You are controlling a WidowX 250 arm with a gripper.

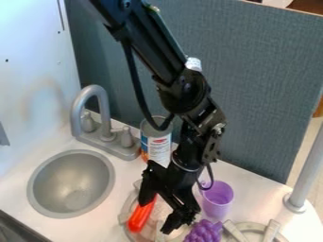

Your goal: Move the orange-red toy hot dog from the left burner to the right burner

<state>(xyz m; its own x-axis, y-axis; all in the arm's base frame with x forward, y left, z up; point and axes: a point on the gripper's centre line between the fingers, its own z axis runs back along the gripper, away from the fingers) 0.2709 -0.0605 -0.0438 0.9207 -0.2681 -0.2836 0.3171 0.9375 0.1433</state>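
Note:
The gripper hangs over the lower middle of the counter, its two fingers spread apart. Under the finger on the left of the picture lies an orange-red elongated object, its upper end partly hidden by that finger; whether they touch I cannot tell. The other finger is just left of a bunch of purple toy grapes. A purple cup stands to the right of the gripper, behind the grapes. Below the gripper is a round grey stove burner, partly covered by the arm and the orange-red object.
A labelled can stands behind the arm, next to the grey faucet. The round sink is at the left. A second burner lies at the lower right, with a grey post beyond it. A blue-grey panel borders the back.

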